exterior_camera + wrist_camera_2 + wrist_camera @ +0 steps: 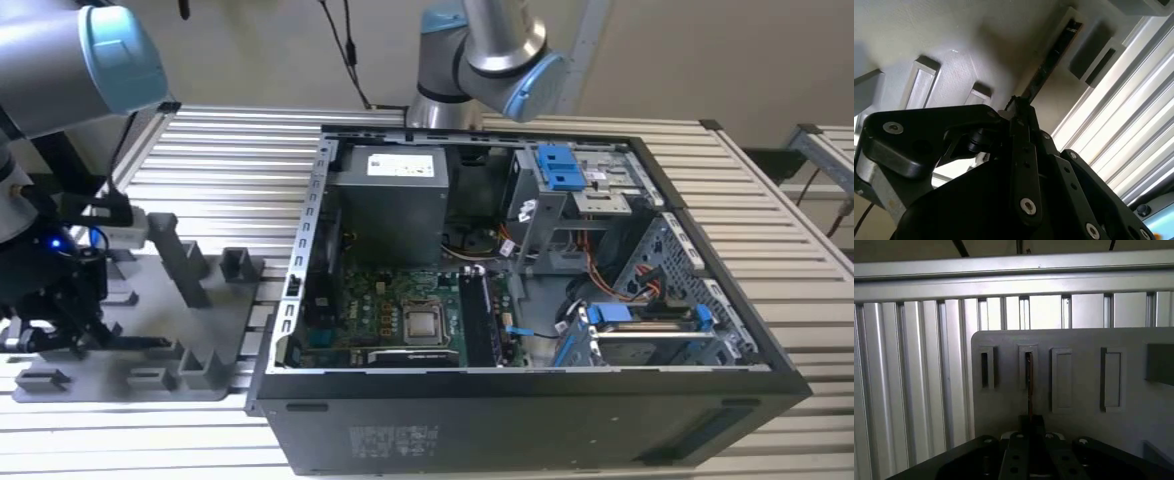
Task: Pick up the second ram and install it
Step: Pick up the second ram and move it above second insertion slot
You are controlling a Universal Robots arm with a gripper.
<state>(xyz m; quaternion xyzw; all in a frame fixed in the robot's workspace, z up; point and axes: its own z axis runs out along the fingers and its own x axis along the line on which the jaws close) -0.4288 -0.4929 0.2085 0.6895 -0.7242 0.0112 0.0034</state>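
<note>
The second ram (1029, 385) is a thin dark stick standing edge-on, its far end in a narrow slot of the gray fixture plate (1004, 410). In the second wrist view the same ram (1051, 57) runs from the slot down into my fingers. My gripper (1030, 420) (1016, 107) is shut on the stick's near end. In the exterior view my gripper (56, 325) hangs low over the fixture plate (200, 335) at the exterior view's left, beside the open computer case (534, 410).
Upright gray blocks (180, 255) stand on the fixture near my gripper. Inside the case lie the motherboard with its processor socket (424, 323), a power supply (387, 195) and blue drive latches (561, 168). Another arm's base (481, 60) stands behind the case on the ribbed metal table (781, 230).
</note>
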